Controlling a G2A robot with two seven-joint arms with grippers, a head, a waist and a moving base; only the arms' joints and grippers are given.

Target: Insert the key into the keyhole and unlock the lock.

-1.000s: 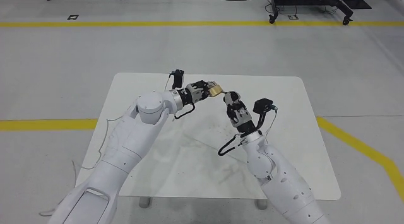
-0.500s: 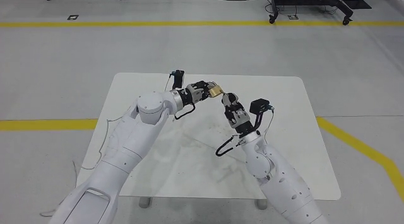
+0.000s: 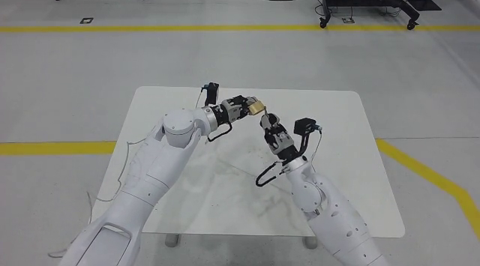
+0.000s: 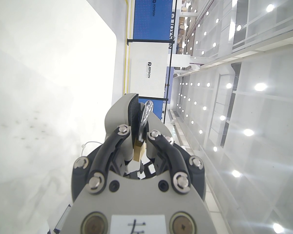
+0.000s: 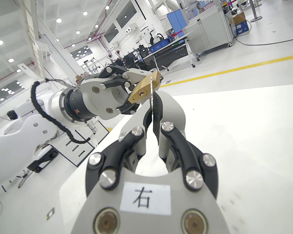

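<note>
Brass is showing on the lock (image 5: 142, 89), which is being gripped by the left tool (image 3: 246, 106) above the worktop (image 3: 337, 161), near the middle of its far edge and clear of the surface. The left tool's jaws are being pressed narrowly on the lock from both sides, with the brass body sticking out past the fingertips. The end of the lock with the keyhole (image 5: 142, 94) is being presented toward the right tool (image 5: 152, 109).

A thin silver key (image 5: 151, 93) is being pinched between the black ribbed pads (image 5: 158, 110) of the right tool, whose jaws are being held almost together on it. The key is being seen edge-on in the right wrist view, its blade standing up out of the pads and pointing at the lock. Its tip is being held just beside the keyhole, across the lock's end face. Whether it is touching the brass or has entered the slot cannot be told.

In the top view the two tools are being held close together, the right one just nearer the robot than the lock.
</note>
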